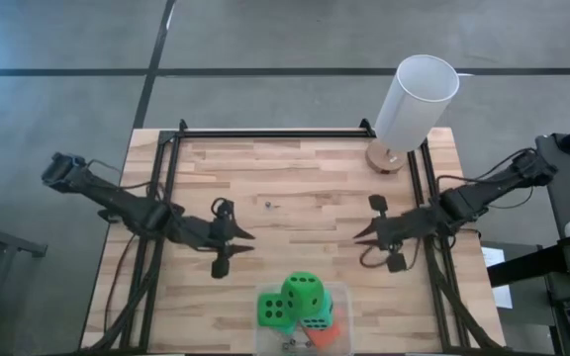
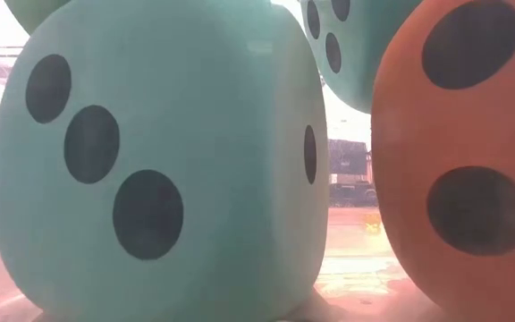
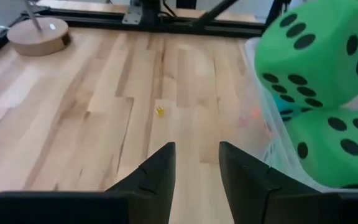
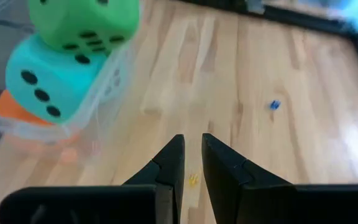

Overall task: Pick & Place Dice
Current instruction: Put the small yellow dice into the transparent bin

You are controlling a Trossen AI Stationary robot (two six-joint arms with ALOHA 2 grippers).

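Observation:
The dice sit piled in a clear bin (image 1: 340,297) at the table's near edge. One green die (image 1: 305,292) lies on top, and a second green die (image 1: 274,309), a teal die (image 1: 317,321) and an orange die (image 1: 326,336) lie beneath it. The low view shows the teal die (image 2: 159,161) and the orange die (image 2: 463,152) from close up. My left gripper (image 1: 248,239) hovers left of the bin, open with nothing between its fingers (image 3: 163,168). My right gripper (image 1: 361,235) hovers right of the bin, its fingers (image 4: 173,155) nearly together and empty.
A lamp with a white shade (image 1: 416,99) and a round wooden foot (image 1: 388,156) stands at the far right corner. Tiny bits lie on the bare wood: one yellow (image 3: 160,111), one blue (image 4: 275,104). Black rails (image 1: 265,133) frame the tabletop.

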